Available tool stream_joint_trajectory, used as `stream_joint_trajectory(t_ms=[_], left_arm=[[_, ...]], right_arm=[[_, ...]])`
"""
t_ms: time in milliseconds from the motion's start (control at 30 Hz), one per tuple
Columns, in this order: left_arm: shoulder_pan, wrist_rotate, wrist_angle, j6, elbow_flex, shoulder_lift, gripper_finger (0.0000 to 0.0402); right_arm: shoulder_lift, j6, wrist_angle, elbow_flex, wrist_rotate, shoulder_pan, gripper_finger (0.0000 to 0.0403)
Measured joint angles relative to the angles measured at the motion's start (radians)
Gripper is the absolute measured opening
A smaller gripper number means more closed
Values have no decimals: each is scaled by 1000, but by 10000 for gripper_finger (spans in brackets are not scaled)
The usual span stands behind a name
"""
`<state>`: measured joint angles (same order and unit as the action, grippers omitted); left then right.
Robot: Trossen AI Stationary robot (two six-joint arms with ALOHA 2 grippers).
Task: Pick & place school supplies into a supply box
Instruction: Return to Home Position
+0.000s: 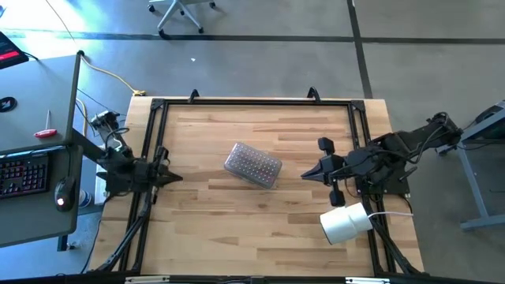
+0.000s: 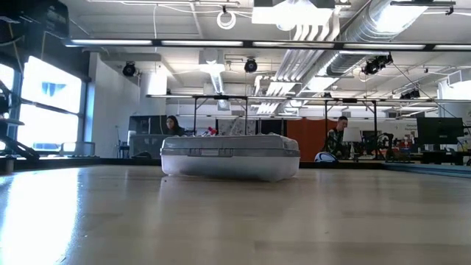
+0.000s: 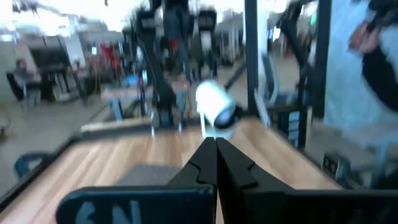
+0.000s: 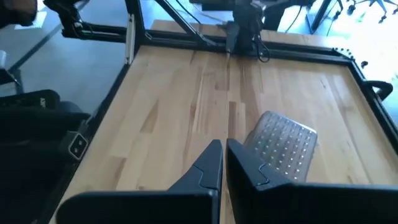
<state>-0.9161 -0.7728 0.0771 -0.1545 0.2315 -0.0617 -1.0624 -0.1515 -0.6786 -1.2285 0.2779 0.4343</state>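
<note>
The supply box (image 1: 253, 165), a clear plastic case with a dotted lid, lies closed and flat near the middle of the wooden table; it also shows in the low view (image 2: 229, 156) and the right wrist view (image 4: 281, 145). No pens, pencils, markers or scissors are in view. My left gripper (image 1: 178, 177) waits shut at the table's left edge, pointing right (image 3: 216, 144). My right gripper (image 1: 304, 175) hovers shut just right of the box, pointing left (image 4: 224, 146). Neither touches anything.
A white cylindrical device with a cord is raised above the table near the right edge, toward the near side. A black frame (image 1: 252, 101) borders the table. A desk with a keyboard (image 1: 24, 174) stands to the left. People sit in the room behind (image 2: 172, 126).
</note>
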Motion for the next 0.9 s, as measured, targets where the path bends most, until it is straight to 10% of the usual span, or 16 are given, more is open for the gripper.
stream_joint_trajectory(t_ms=[600,900], left_arm=[[171,118,-434,-96,-218,34,31],[394,90,-314,30,-219,31,44]], right_arm=[[286,225,477,323,-57,-81,0],[556,226,722,631,-33,-213,0]])
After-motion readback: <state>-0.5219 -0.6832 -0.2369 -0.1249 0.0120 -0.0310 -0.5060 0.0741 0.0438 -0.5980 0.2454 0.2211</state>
